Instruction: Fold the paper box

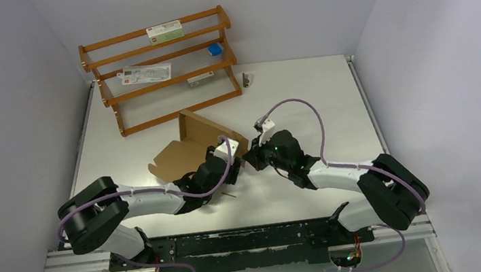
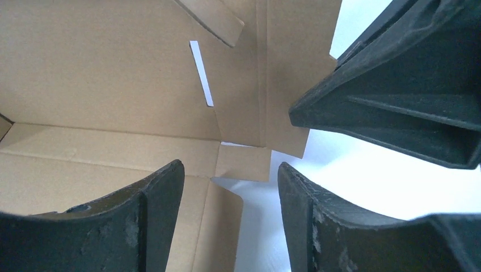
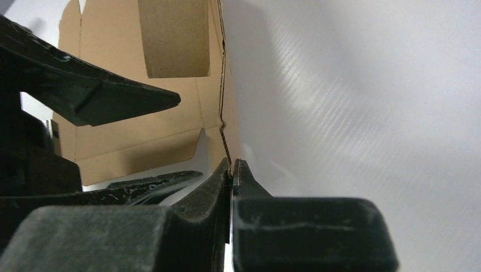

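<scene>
The right hand (image 3: 232, 170) has its fingers pressed together on a thin cardboard edge. This is the right-hand end of a raised wall of the paper box (image 3: 142, 141), and in the right wrist view the edge runs straight away from the fingertips. Just to the left, the left hand (image 2: 230, 167) is spread. Its two fingers sit on either side of a small corner flap, and I cannot tell whether they touch it. One finger of the right hand is close beside it.

From above, the paper box (image 1: 181, 153) lies on the tabletop (image 1: 302, 101) to the left of both hands and slightly farther away. It is only partly formed: the base panel lies flat and the wall stands tilted along its far side. The wall's long axis runs from far left to near right and ends at the pinch. The left hand is nearer the box's body and reaches in over its near right corner. The next fold probably depends on the right hand steadying that wall end while the left hand works the flap.
</scene>
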`<state>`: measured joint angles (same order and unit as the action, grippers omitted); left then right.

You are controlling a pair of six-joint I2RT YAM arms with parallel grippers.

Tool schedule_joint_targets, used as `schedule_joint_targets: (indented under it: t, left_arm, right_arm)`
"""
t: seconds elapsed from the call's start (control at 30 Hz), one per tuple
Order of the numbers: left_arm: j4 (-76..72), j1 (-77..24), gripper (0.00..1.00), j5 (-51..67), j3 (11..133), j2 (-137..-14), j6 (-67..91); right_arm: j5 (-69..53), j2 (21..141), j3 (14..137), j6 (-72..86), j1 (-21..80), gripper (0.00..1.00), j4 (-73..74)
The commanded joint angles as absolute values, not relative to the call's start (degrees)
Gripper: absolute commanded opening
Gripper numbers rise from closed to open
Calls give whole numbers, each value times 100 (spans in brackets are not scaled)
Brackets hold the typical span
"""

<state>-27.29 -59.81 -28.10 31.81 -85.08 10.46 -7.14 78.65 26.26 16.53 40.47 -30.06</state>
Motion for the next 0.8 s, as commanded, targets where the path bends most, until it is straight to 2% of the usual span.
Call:
schedule_joint_targets:
  t: [0.0, 0.47, 0.77]
  left_arm:
    - [-2707, -5950, 67, -2609, 3129, -8300, 663]
    - [-2411, -5995, 78, -2126, 3280, -8418, -240]
    - [-2655, -6192, 80, -2684, 3417, -8888, -264]
  right_arm:
    - [-819, 7557, 2753, 2035, 4052, 0, -2781]
    - [-746, 7343, 3050, 2333, 4076, 0, -2008]
    - [-773, 7283, 3120, 2445, 4139, 0, -1852]
